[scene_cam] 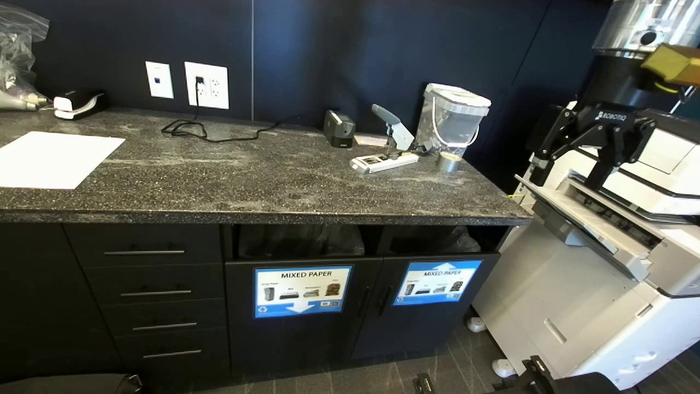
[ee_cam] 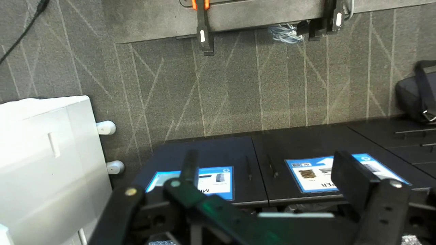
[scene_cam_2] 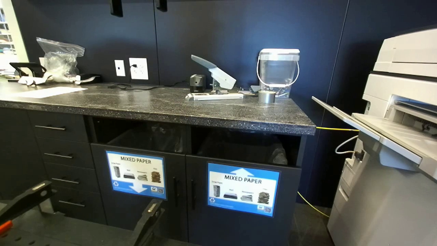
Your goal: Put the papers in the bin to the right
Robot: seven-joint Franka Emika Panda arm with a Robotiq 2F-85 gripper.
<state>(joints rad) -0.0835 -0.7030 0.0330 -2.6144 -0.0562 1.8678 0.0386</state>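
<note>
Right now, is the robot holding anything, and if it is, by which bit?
Nothing is held: the gripper is open, its fingers apart with nothing gripped between them.

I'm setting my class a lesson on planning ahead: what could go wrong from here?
The white sheet lies flat on the counter, so the open gripper may struggle to pinch an edge.
The left sign and right sign both read MIXED PAPER, so a mix-up is possible.
The right-hand opening sits beneath the counter, so the sheet might snag going in.
</note>
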